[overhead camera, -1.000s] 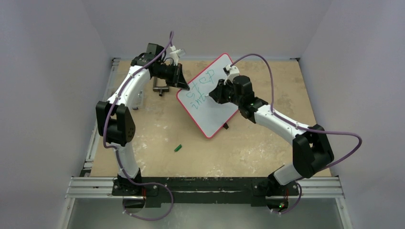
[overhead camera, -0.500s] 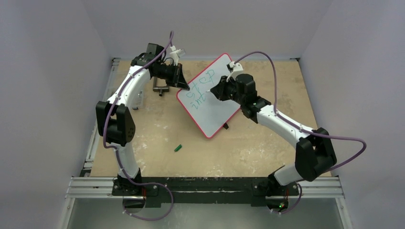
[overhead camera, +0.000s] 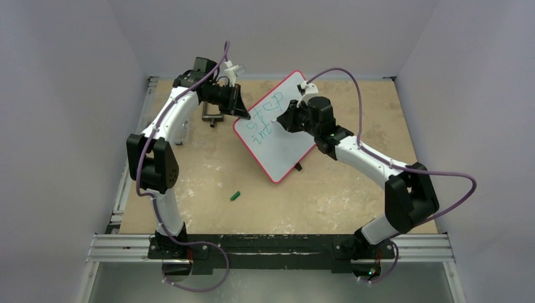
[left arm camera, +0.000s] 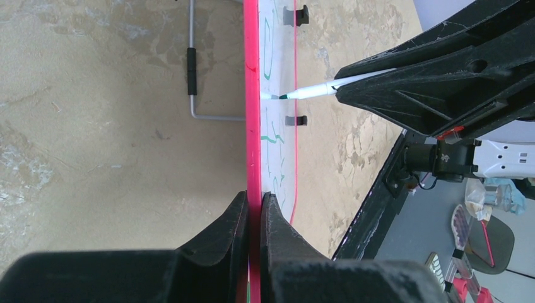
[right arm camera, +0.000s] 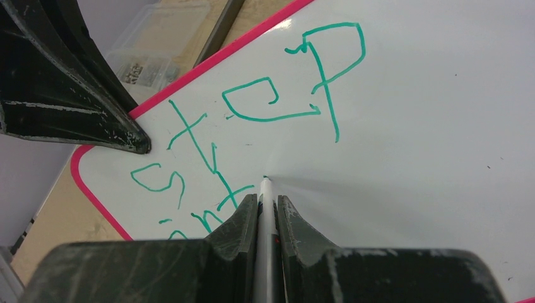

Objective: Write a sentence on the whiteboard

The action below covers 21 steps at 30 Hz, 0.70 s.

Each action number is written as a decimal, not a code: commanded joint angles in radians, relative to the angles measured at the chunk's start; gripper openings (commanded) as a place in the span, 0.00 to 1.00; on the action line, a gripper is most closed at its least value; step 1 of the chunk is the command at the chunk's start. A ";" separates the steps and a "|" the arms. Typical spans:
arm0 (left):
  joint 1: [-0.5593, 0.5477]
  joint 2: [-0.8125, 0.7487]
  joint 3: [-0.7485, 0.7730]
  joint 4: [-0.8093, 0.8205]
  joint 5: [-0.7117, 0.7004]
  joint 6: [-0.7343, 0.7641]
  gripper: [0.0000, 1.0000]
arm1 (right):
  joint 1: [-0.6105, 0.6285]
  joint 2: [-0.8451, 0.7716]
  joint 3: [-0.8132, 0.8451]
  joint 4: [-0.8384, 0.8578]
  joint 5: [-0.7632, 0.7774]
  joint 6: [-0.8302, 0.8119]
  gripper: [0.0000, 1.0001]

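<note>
The whiteboard [overhead camera: 287, 142], white with a red rim, stands tilted up off the table. My left gripper [overhead camera: 240, 108] is shut on its rim [left arm camera: 252, 95], one finger on each face. The sentence [right arm camera: 252, 120] in green reads "step", with "int" below it. My right gripper [overhead camera: 282, 119] is shut on a white marker [right arm camera: 265, 192]. The marker's green tip [left arm camera: 284, 96] meets the board's face just right of the "int". In the right wrist view a left fingertip [right arm camera: 129, 139] rests at the board's corner.
A small green cap [overhead camera: 235, 196] lies on the tabletop between the arms. A grey wire stand [overhead camera: 213, 116] sits behind the board by the left arm. A clear plastic box [right arm camera: 158, 44] lies past the board's edge. Black feet [overhead camera: 298, 166] stick out of the board's underside.
My right wrist has shifted slightly left and back along the board with the marker. The writing looks the same. The left arm and the board have not moved.
</note>
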 commanded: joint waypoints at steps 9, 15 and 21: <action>-0.033 -0.048 -0.016 -0.010 -0.013 0.077 0.00 | -0.005 -0.040 -0.071 0.040 -0.028 0.009 0.00; -0.033 -0.051 -0.016 -0.010 -0.010 0.077 0.00 | -0.005 -0.059 -0.092 0.024 -0.002 0.012 0.00; -0.034 -0.053 -0.018 -0.009 -0.010 0.077 0.00 | -0.008 -0.034 -0.038 -0.014 0.064 0.023 0.00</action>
